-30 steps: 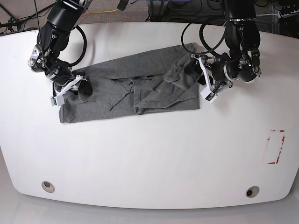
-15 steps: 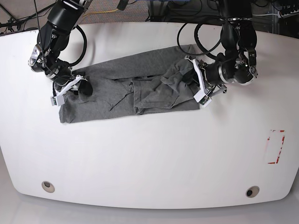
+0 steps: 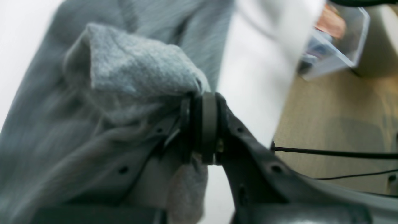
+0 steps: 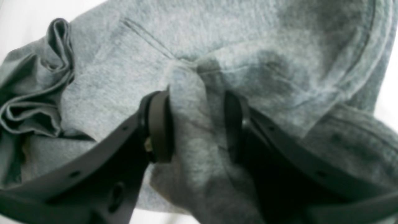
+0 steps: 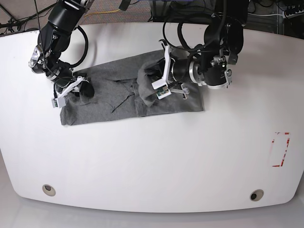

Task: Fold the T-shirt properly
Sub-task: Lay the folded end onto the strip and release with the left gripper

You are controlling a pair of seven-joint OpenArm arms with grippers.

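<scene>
**Both grippers clamped on the grey T-shirt, its right end lifted over the middle**

The T-shirt [image 5: 118, 95] lies across the upper middle of the white table [image 5: 152, 161], stretched sideways between the two arms. In the base view its left end sits under the right gripper [image 5: 81, 91], and a bunched flap from its other end hangs from the left gripper [image 5: 154, 88], raised over the middle of the garment.

The cloth is plain heather grey, soft and wrinkled, with no print. The part flat on the table forms a long, uneven band with creases near its centre. In the left wrist view, the T-shirt [image 3: 102, 93] rises in a pale, fuzzy peak just beside the left gripper [image 3: 199, 127], whose jaws are pressed together with a thin fold of fabric pinched between them; that view is blurred. In the right wrist view, the T-shirt [image 4: 217, 62] fills almost the whole frame, a seam runs diagonally, and several layered hems pile up at the left edge. There the right gripper [image 4: 196, 124] stands partly parted, with a thick ridge of cloth filling the gap between its pads, so it grips the garment.

The left arm reaches in from the table's far edge and is raised over the shirt, wrist turned toward the centre. The right arm comes down from the far left corner, its wrist low at the shirt's end.
</scene>
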